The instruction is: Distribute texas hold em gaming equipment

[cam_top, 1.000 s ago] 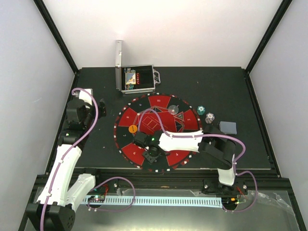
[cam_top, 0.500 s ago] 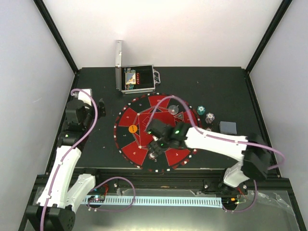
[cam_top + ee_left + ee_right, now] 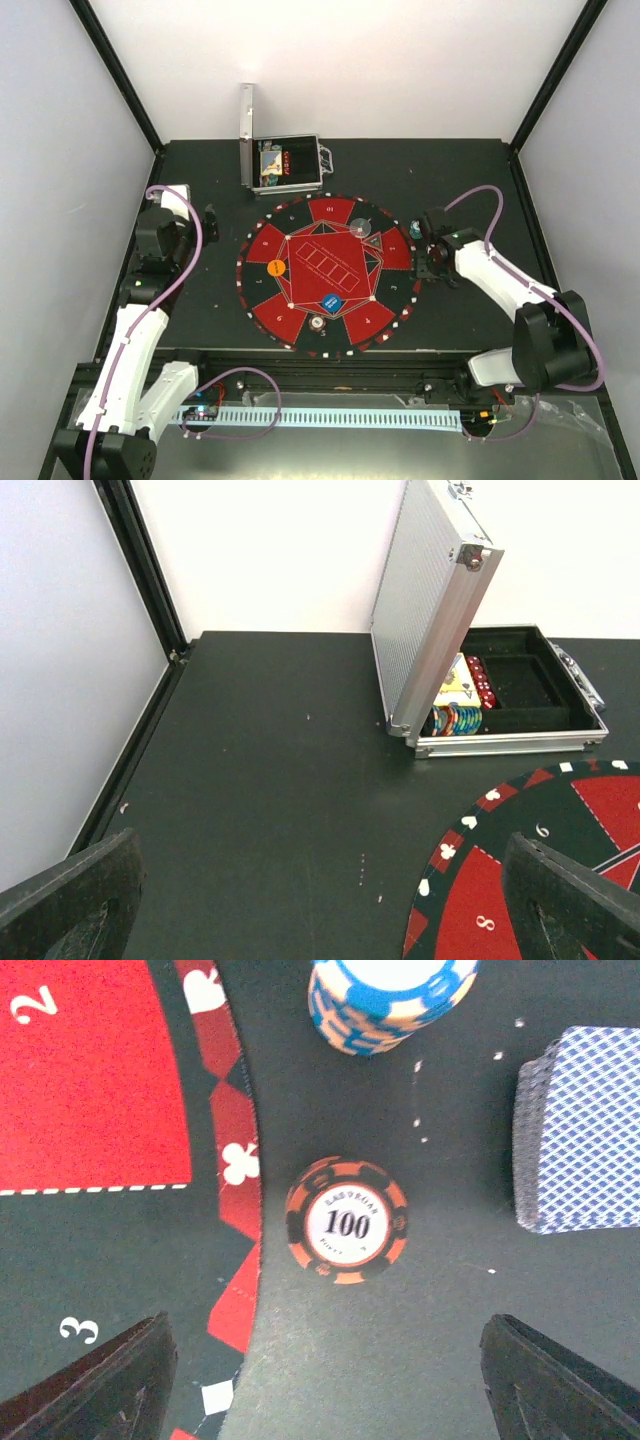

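A flat black table (image 3: 250, 780) is spread under the left gripper (image 3: 320, 905) — plain white walls (image 3: 270, 550) are seen ahead of it, a black post (image 3: 145, 570) to its left.

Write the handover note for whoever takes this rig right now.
Left claw: open, empty, facing the silver case, which has chips inside.
Right claw: open, empty, above a 100 chip right of the mat.
Beside it: blue chip stack, card deck.
Done: orange disc, blue disc, clear disc and pale chip on the mat.
Left: remaining chips, cards.
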`<state>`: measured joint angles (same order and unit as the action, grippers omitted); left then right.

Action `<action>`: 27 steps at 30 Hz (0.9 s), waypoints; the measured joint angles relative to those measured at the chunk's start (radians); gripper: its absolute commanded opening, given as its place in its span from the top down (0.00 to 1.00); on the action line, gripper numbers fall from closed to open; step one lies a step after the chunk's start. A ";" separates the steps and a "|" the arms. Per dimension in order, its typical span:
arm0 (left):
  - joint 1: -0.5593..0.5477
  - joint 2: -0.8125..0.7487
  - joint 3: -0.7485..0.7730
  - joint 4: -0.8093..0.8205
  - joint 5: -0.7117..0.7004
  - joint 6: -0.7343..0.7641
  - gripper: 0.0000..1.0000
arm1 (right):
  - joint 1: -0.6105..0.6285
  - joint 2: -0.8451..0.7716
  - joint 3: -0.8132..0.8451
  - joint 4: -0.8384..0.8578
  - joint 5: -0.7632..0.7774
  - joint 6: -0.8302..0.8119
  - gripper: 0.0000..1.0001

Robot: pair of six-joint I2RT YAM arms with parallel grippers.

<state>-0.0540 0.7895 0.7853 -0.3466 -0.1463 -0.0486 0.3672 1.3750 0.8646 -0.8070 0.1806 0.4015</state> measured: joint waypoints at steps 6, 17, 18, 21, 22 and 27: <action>0.000 0.000 0.000 0.000 -0.001 0.000 0.01 | -0.048 0.018 -0.002 0.033 0.001 -0.016 0.16; 0.000 -0.005 0.000 0.000 -0.006 0.000 0.01 | -0.091 0.106 -0.002 0.080 -0.014 -0.034 0.31; 0.000 -0.005 0.000 0.000 -0.007 0.000 0.01 | -0.094 0.119 -0.002 0.085 -0.018 -0.031 0.32; 0.000 -0.005 0.000 0.000 -0.007 0.000 0.01 | -0.109 0.139 -0.002 0.095 -0.027 -0.033 0.36; 0.000 -0.005 0.000 0.000 -0.007 0.000 0.01 | -0.113 0.145 -0.002 0.101 -0.028 -0.033 0.37; 0.000 -0.005 0.000 0.000 -0.007 0.000 0.01 | -0.121 0.169 -0.002 0.125 -0.035 -0.034 0.42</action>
<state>-0.0540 0.7845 0.7853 -0.3462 -0.1532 -0.0486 0.2462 1.5436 0.8631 -0.6819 0.1452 0.3676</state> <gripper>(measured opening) 0.990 0.602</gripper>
